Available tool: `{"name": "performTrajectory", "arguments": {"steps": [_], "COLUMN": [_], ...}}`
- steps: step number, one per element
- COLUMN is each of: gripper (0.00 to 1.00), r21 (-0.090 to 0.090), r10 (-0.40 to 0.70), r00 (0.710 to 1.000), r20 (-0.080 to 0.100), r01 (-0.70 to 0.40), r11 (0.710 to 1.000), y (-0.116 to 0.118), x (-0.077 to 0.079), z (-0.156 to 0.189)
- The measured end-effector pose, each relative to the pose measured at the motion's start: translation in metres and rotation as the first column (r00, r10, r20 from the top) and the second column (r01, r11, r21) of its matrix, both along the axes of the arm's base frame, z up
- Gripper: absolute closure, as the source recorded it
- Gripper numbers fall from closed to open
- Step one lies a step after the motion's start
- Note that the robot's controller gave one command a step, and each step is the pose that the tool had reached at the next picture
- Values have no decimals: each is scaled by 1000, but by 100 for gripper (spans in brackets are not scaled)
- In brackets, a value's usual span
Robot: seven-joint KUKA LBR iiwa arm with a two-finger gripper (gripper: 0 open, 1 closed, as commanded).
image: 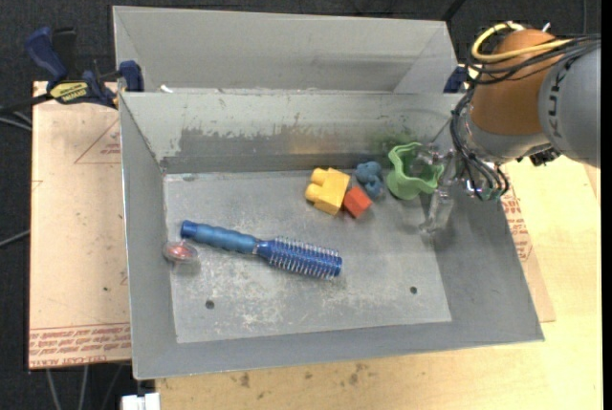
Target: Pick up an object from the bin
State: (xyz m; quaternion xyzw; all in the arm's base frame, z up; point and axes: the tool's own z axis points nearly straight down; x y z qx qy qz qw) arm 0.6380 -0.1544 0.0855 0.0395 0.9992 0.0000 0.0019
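- Fingers (439,210) hang straight down into the right part of the bin, tips at or just above the floor; they are spread, and the right side of a green piece shows between them.
- Nearest thing to the gripper (438,219) is a green cup-shaped piece (409,171), its right side between the fingers, close against the foot of the far wall, its open mouth turned up and rightward.
- Whether the green piece touches the fingers cannot be told; its right side lies between them.
- Just left of it, a small blue lump (369,175) touches or nearly touches it, then an orange-red block (357,202) and a yellow block (327,189), these two pressed together.
- Well apart, left of centre, a blue hairbrush (263,248) lies slantwise, bristle head to the right and handle to the left, with a small pink round thing (179,252) by the handle's end.
- Bare floor runs from the fingers toward the near edge and along the whole near side; the sloping right wall of the bin (497,255) rises close on the fingers' right.
- Above the right rim the arm (574,107) carries its orange cover (507,88) and a bunch of cables (478,177) down to the wrist.
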Motion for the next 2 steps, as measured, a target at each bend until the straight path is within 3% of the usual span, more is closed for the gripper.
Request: {"name": "performTrajectory", "arguments": {"steps": [1, 2], "gripper": [100, 100], "r21": [3, 0], "r10": [3, 550], "r00": [1000, 835], "r20": [1, 0], "r01": [-3, -550], "r11": [1000, 835], "y": [2, 31], "x": [1, -33], "z": [1, 51]}}
